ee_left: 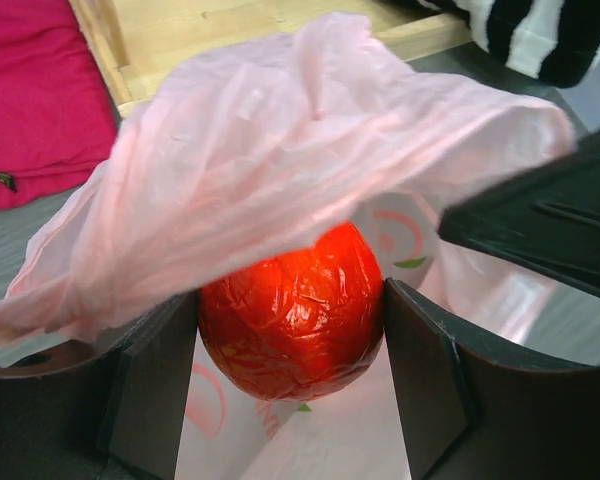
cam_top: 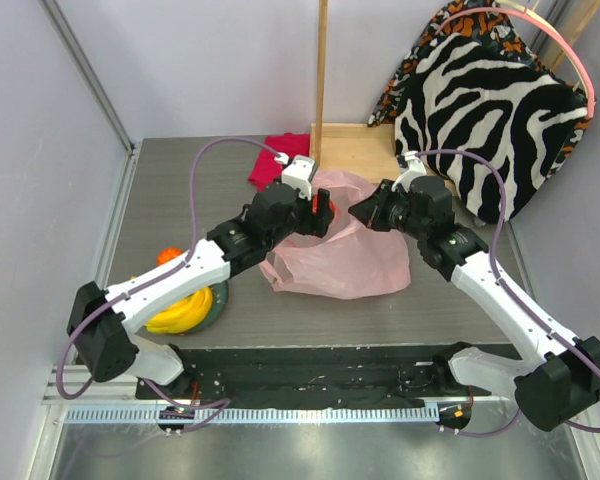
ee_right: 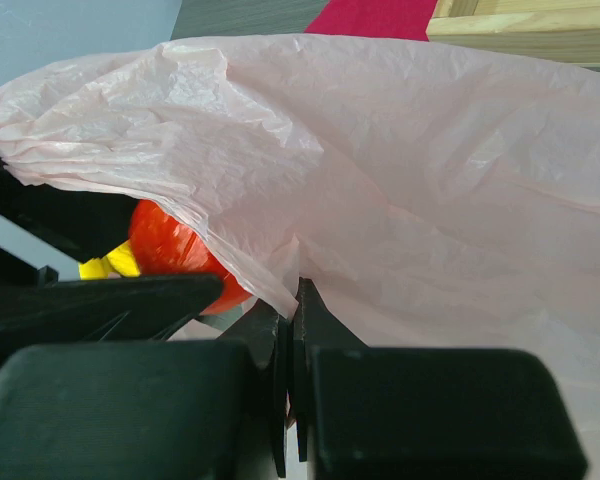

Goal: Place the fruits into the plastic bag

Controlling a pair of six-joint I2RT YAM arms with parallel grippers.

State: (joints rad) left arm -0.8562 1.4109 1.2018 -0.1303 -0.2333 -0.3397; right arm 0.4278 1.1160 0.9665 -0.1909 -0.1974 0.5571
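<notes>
- Left claw (cam_top: 316, 213) grips red fruit (ee_left: 290, 315) under bag's (cam_top: 345, 262) raised edge, mid-tabletop (cam_top: 160, 190).
- Right claw (ee_right: 290, 320), at 3 o'clock, pinches that edge.
- Bananas (cam_top: 185, 312) at 8 o'clock; cloth (cam_top: 275, 158) at 12.

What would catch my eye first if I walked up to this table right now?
A shiny red fruit, clamped in the left gripper at the mouth of the pink plastic bag in the middle of the table. The right gripper pinches the bag's edge and holds it up. After that, the yellow bananas at the near left and the zebra-striped cushion at the far right.
</notes>
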